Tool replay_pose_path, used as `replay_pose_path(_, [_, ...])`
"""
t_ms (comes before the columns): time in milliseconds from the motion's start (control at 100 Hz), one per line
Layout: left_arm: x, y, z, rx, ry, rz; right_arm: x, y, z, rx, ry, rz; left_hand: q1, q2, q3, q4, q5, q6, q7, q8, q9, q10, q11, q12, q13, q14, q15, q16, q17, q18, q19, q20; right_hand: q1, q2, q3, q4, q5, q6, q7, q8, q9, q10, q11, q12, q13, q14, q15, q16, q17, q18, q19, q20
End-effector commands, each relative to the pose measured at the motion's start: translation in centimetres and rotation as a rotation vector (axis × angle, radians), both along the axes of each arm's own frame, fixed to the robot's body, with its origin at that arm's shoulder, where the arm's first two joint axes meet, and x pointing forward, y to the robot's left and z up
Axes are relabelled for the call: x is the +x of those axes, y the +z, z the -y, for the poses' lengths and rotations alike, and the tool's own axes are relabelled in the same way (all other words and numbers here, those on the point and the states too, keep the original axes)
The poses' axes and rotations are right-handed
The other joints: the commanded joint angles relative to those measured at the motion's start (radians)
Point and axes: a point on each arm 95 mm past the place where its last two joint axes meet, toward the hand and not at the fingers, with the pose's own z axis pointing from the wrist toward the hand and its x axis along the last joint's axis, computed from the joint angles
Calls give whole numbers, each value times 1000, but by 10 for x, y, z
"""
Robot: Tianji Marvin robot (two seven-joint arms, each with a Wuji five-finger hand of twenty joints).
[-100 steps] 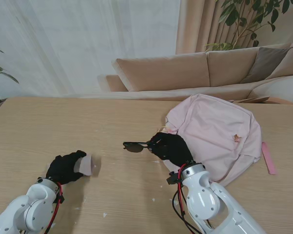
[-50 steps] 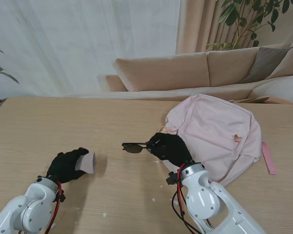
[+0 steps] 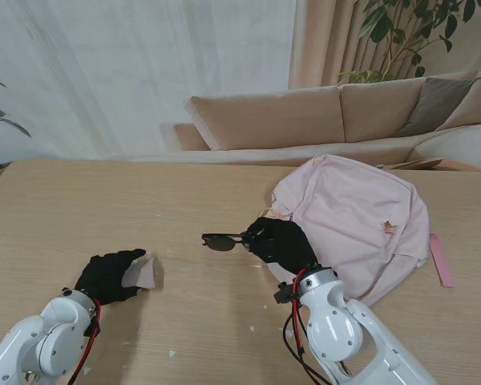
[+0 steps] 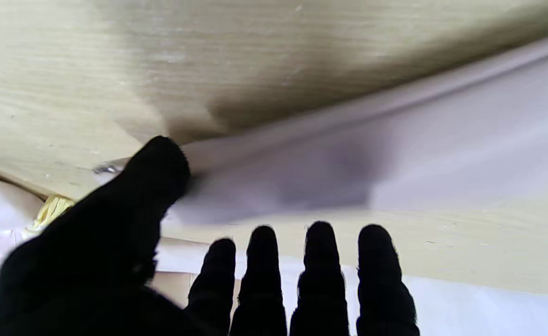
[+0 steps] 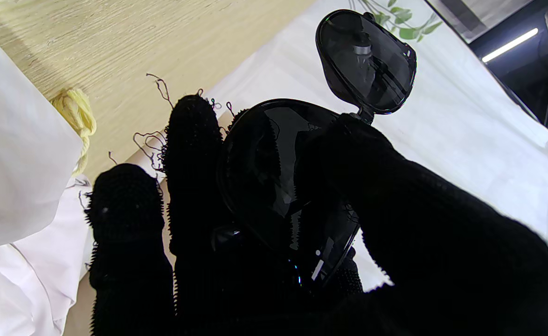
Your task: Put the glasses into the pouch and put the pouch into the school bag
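My right robot hand [image 3: 279, 243] is closed on the dark glasses [image 3: 220, 241], holding them off the worktop [image 3: 208, 192] just beside the pink school bag [image 3: 357, 220]. My left robot hand [image 3: 106, 275] is opening at the pale pouch [image 3: 141, 273], well apart from the glasses. I judge the task barely begun: only the glasses are picked up, but the glasses are not yet in the pouch, and the pouch is not yet in the bag. I can read no brand or writing anywhere.
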Motion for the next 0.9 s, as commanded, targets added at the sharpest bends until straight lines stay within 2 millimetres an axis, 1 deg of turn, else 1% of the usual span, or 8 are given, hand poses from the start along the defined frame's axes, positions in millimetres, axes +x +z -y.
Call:
replay_pose_path(0, [-2,0,2,11,-14,-31,-3,-1,-2,2,10,-13,-45,-29,22,23,-13,28,-159,-59,-50,-18,-137,-65,-71,-21,-82,-53,-37,-26,-126,-40,69,33,67,-13,84,-44,106,31,51,17,25,7,40,10,21,21,5,12,30,-6])
replay_pose_path(80, [-2,1,2,34,-26,-44,-3,-1,-2,3,9,-12,-74,-59,9,11,-8,41,-207,-235,-110,-24,-283,-60,-118,-36,-192,-101,-55,-39,-303,-46,69,33,67,-13,85,-44,106,32,51,17,25,7,40,12,21,21,5,12,30,-6])
replay_pose_path(130, [-2,1,2,47,-33,-51,-3,-1,-2,4,8,-11,-100,-72,4,4,-8,50,-215,-317,-117,-22,-313,-80,-130,-40,-238,-109,-54,-44,-377,-40,69,33,67,-13,85,-44,106,32,51,18,25,7,40,13,22,21,5,12,30,-6])
replay_pose_path(270, [-3,0,4,34,-26,-46,-3,-1,-2,5,9,-11,-262,-114,72,-34,-6,75,-218,-409,-125,-3,-334,-183,-149,-38,-313,-137,-64,-51,-505,-18,70,33,67,-13,84,-43,106,32,51,18,25,7,40,12,22,21,5,12,30,-6])
replay_pose_path(470, [0,-6,11,8,-17,-68,-3,-2,-2,5,9,-15,-450,-122,180,-76,-7,92,-191,-296,-123,18,-306,-97,-150,-41,-308,-147,-63,-49,-527,-4,70,34,66,-13,83,-43,106,33,50,18,26,8,38,12,22,21,5,12,30,-6])
replay_pose_path(570, [4,-9,14,-13,-11,-79,-4,-3,-2,5,9,-17,-462,-108,166,-79,-8,76,-183,-202,-119,4,-296,-50,-149,-49,-306,-131,-59,-51,-524,0,70,34,65,-13,83,-43,106,33,50,18,26,8,38,12,22,21,4,12,30,-6])
replay_pose_path(720, [11,-13,15,-16,4,-98,-4,-4,-1,4,8,-19,-446,-84,130,-73,-8,42,-181,-160,-117,-22,-302,-46,-147,-55,-309,-133,-60,-55,-523,4,70,34,65,-13,84,-45,106,34,50,18,26,8,38,11,22,21,4,12,30,-6])
replay_pose_path(890, [15,-17,15,-16,23,-110,-4,-4,0,5,6,-22,-418,-74,104,-65,-4,43,-151,-99,-107,-20,-278,-29,-145,-52,-292,-111,-53,-53,-518,10,71,34,66,-13,83,-45,106,34,49,19,27,8,38,12,22,21,4,12,30,-6])
